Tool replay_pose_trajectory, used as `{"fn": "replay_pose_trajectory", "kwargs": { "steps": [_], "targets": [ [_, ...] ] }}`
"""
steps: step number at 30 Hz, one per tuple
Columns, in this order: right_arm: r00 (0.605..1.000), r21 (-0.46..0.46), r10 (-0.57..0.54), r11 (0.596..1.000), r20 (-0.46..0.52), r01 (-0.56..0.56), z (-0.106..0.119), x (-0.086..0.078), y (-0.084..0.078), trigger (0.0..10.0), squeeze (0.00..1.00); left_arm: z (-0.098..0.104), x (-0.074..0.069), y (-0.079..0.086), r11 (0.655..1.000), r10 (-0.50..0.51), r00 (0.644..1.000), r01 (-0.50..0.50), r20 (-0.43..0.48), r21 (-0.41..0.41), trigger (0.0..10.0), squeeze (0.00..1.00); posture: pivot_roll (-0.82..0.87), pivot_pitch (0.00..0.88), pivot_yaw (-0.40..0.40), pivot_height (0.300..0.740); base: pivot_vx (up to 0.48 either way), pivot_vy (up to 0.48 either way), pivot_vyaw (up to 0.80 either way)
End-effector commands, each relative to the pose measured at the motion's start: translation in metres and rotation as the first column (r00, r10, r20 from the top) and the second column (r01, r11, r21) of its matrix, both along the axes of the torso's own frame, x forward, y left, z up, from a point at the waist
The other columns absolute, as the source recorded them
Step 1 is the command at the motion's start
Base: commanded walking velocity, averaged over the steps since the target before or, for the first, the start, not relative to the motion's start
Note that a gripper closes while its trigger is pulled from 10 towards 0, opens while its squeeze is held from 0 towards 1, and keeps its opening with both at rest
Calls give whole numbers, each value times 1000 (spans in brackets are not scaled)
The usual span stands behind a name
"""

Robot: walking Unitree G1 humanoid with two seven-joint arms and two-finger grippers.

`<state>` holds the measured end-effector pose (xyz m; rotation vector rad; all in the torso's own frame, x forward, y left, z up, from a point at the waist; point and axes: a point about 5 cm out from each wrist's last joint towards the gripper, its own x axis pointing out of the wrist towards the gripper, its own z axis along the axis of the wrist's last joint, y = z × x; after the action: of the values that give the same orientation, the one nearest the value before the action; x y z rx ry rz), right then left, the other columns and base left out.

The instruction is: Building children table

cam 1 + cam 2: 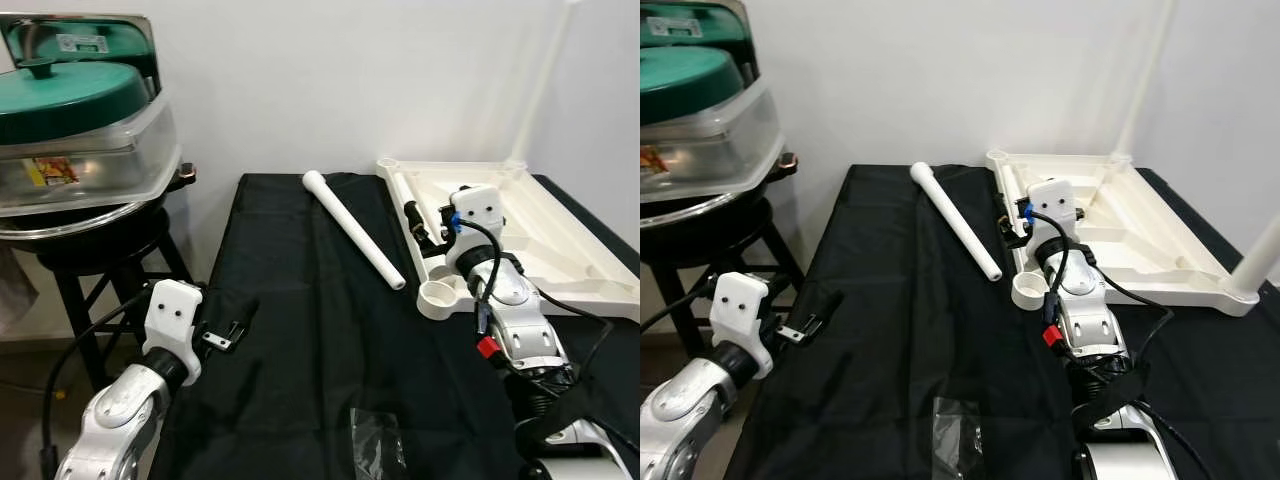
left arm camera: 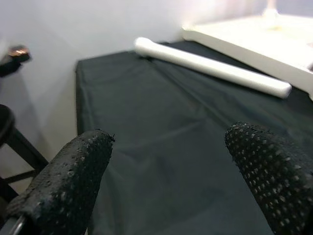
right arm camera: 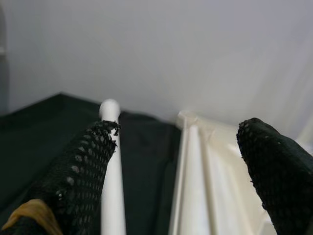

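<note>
The white table top point(image 1: 560, 245) lies upside down at the back right of the black-clothed table point(image 1: 300, 340). One white leg point(image 1: 540, 90) stands upright in its far corner, and a round socket point(image 1: 437, 296) at its near left corner is bare. A loose white leg point(image 1: 352, 228) lies on the cloth to its left. My right gripper point(image 1: 425, 225) hovers open over the table top's left rim, with the loose leg point(image 3: 111, 166) beside one of its fingers point(image 3: 83, 166). My left gripper point(image 1: 232, 328) is open and holds nothing, raised over the cloth's left edge.
A black stool point(image 1: 95, 260) at the left carries a pan and a clear container with a green lid point(image 1: 70, 95). A small clear plastic bag point(image 1: 378, 440) lies on the cloth near the front. A white wall stands close behind.
</note>
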<state>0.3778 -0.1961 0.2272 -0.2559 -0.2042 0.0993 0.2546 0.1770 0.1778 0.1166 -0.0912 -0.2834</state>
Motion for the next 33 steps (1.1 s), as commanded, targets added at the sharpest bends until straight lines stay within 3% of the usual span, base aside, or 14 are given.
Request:
{"fn": "replay_pose_trajectory", "kwargs": {
  "steps": [1,19,28,30,33],
  "targets": [
    [1000,-1,4,1000,-21,-4,-1,5,-4,10000,0,0,-5,1,1000,-9,999,9,-32,6,10000,0,116,186,-23,740,0,0,0],
    [996,-44,34,998,-85,-38,-2,17,-11,10000,0,6,-39,-6,1000,-14,994,15,-105,9,10000,0,124,349,-52,740,0,0,0],
    [994,-15,99,995,-50,-100,30,33,-5,10000,0,11,-56,-5,1000,7,990,-6,-144,7,10000,0,143,384,-63,740,0,0,0],
    [994,65,101,993,-29,-99,48,38,-1,10000,0,11,-60,-6,1000,12,987,-11,-158,8,10000,0,148,391,-62,740,0,0,0],
    [994,93,106,990,-21,-104,54,39,2,10000,0,11,-62,-6,1000,14,986,-13,-164,9,10000,0,147,392,-62,740,0,0,0]
  ]
}}
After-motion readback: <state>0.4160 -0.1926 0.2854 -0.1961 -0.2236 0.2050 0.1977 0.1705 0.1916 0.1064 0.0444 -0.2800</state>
